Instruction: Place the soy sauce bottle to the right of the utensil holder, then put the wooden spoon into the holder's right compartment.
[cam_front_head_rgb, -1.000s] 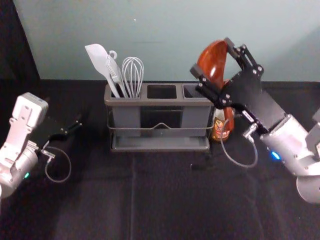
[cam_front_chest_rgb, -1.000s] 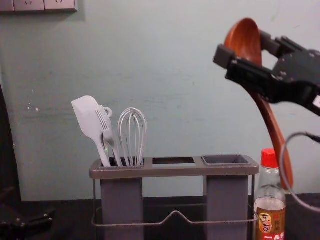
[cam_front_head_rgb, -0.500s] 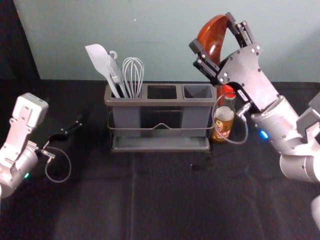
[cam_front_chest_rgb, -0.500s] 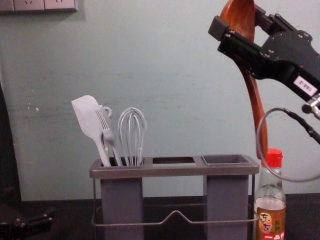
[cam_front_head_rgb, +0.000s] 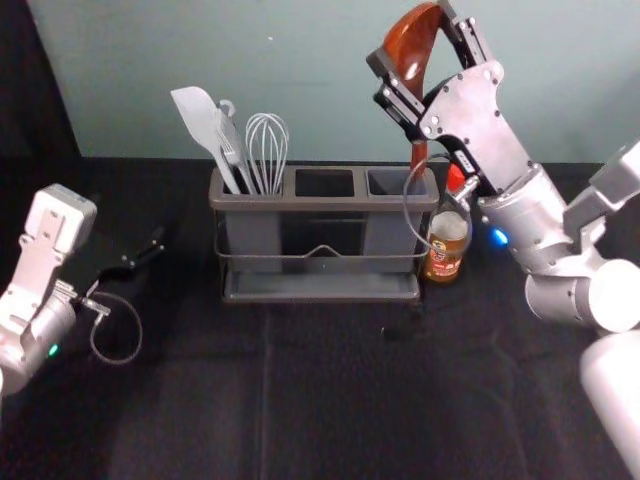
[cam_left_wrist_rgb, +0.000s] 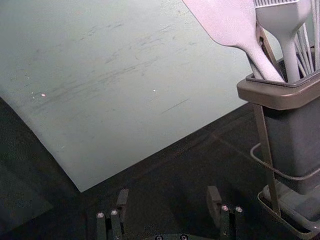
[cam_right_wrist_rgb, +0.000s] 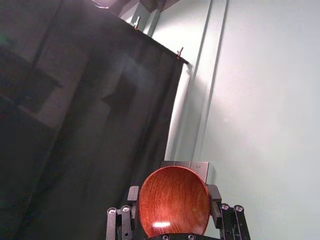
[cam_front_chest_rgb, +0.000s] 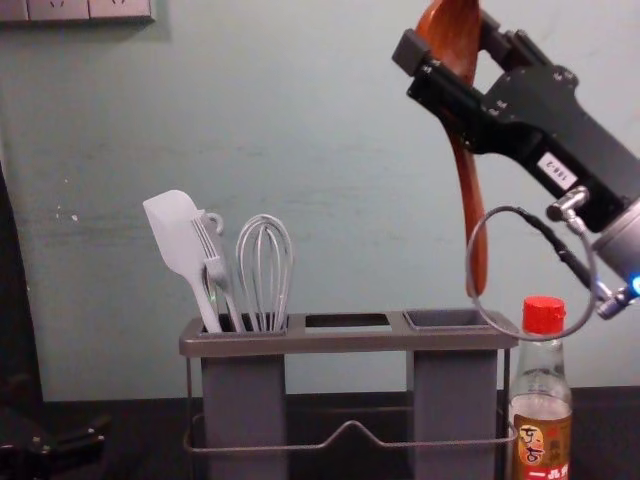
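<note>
1. Right hand closed on wooden spoon by its bowl; handle hangs down, end above right compartment.
2. Soy sauce bottle upright, just right of utensil holder.
3. Left hand parked left of holder, open, empty.

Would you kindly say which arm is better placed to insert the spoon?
Right, I'd judge: the right gripper holds the wooden spoon by its bowl, handle pointing down near the right compartment; the left gripper is empty, off the holder's left end.
</note>
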